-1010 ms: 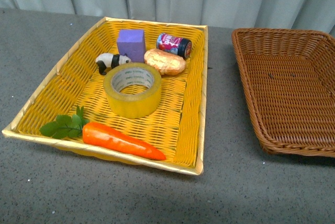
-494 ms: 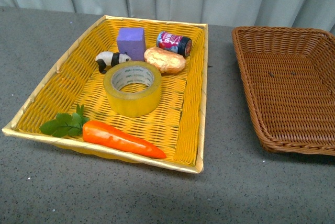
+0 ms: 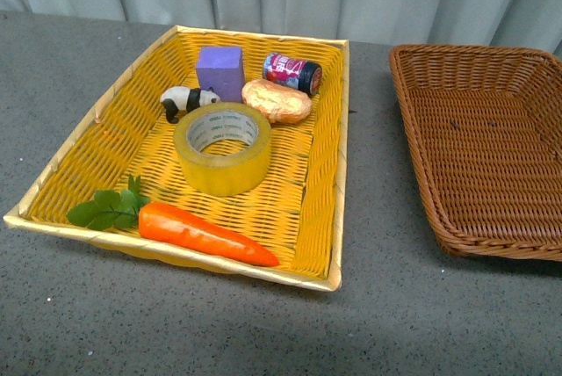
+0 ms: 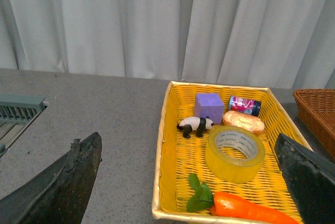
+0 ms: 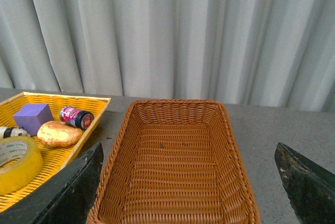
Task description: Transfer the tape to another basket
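Observation:
The tape, a wide yellow roll with a white core, lies flat in the middle of the bright yellow basket. It also shows in the left wrist view as the tape and in the right wrist view as the tape. The brown wicker basket stands to the right with nothing in it; the right wrist view looks down into this basket. My left gripper hangs open, well back from the tape. My right gripper is open, back from the brown basket's near end. Neither arm shows in the front view.
In the yellow basket with the tape are a purple block, a toy panda, a bread roll, a small can and a carrot with leaves. A curtain hangs behind the grey table.

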Motion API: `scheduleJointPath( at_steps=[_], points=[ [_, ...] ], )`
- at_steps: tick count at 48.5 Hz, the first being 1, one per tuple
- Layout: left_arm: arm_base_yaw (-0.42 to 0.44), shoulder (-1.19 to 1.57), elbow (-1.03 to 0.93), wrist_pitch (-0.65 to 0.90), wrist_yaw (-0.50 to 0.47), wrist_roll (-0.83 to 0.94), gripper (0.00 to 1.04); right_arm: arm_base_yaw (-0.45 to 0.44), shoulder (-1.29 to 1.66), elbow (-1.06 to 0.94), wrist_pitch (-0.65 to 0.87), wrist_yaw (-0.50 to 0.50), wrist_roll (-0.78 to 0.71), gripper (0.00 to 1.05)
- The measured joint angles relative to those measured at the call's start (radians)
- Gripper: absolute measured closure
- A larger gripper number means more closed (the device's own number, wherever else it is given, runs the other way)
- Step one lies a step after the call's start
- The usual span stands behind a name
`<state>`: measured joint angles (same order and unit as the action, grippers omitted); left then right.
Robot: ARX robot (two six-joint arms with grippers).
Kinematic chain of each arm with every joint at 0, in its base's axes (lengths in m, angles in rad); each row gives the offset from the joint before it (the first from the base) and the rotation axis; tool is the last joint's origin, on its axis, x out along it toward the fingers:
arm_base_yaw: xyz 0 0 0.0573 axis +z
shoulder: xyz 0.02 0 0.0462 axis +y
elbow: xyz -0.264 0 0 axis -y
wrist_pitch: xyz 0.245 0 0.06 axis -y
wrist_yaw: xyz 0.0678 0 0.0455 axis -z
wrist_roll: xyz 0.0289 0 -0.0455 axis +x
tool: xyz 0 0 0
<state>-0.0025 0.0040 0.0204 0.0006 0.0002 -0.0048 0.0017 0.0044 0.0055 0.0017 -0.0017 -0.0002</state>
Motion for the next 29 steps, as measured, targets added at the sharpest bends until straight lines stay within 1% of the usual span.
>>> scheduleJointPath(
  at_steps=[29],
  points=[
    [0.000,0.000,0.000,0.000,0.000,0.000,0.07,0.000,0.000,0.000,0.000,0.000,0.000,0.09]
  ],
)
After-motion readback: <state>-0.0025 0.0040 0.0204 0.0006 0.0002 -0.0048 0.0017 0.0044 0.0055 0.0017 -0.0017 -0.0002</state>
